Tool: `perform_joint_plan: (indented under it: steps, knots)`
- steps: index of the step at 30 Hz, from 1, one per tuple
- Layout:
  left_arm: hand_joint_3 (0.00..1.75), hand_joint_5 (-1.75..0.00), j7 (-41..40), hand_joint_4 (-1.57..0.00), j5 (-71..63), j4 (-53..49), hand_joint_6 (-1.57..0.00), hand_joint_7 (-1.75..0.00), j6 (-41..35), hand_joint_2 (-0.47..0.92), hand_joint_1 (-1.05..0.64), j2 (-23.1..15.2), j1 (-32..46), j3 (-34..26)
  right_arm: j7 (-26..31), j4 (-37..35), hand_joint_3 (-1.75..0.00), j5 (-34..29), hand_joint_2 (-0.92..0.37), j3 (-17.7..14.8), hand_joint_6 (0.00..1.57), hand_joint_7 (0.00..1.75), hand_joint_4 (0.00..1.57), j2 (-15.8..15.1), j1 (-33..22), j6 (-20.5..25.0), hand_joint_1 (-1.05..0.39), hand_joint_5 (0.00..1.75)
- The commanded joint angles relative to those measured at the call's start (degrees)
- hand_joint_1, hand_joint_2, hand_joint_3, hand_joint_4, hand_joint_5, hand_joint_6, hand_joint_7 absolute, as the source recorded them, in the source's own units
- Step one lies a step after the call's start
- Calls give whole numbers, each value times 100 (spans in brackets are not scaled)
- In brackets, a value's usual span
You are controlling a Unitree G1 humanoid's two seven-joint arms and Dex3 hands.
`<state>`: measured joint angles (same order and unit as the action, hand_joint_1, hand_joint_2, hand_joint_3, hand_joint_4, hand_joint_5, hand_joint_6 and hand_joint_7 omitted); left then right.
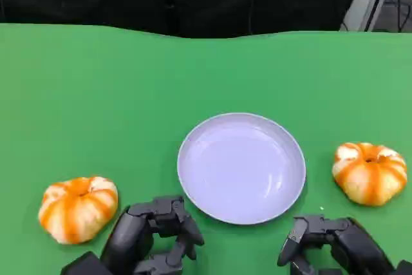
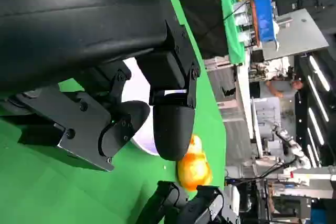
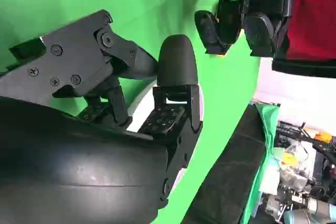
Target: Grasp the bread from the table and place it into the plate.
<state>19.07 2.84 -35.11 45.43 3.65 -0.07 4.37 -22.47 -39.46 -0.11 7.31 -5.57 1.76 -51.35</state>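
While our left hand (image 1: 151, 236) sits low near the table's front edge, its fingers (image 1: 183, 227) are closed and wrapped around nothing, so that one's just empty. Same deal on the other side: our right hand (image 1: 328, 243) has its fingers (image 1: 293, 239) closed with nothing between them. Both hands sit just short of the plate (image 1: 241, 167), one off each front corner of it, neither touching it. The plate itself is pale lavender, round, sitting mid-table on the green cloth (image 1: 96, 107). We've got two orange-and-white striped, pumpkin-shaped breads: the left bread (image 1: 78, 208) lies just beside our left hand, and the right bread (image 1: 369, 172) sits just past our right hand, beside the plate's rim. Neither is on the plate.
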Motion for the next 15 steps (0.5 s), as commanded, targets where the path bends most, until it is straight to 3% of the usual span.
perform_joint_plan:
  steps: [1,15]
  knots:
    - [108,-150,-3,-93,73,-46,-102,-118,55,58,-1,-53,-20,-32,11,-29,-92,41,-63,-63,86,111,82,-89,12,-22,-14,145]
    - [106,-148,-4,-93,83,-115,-103,-115,141,58,-1,-64,-60,-45,27,-37,-92,21,-64,-59,86,111,82,-83,18,-43,-14,146]
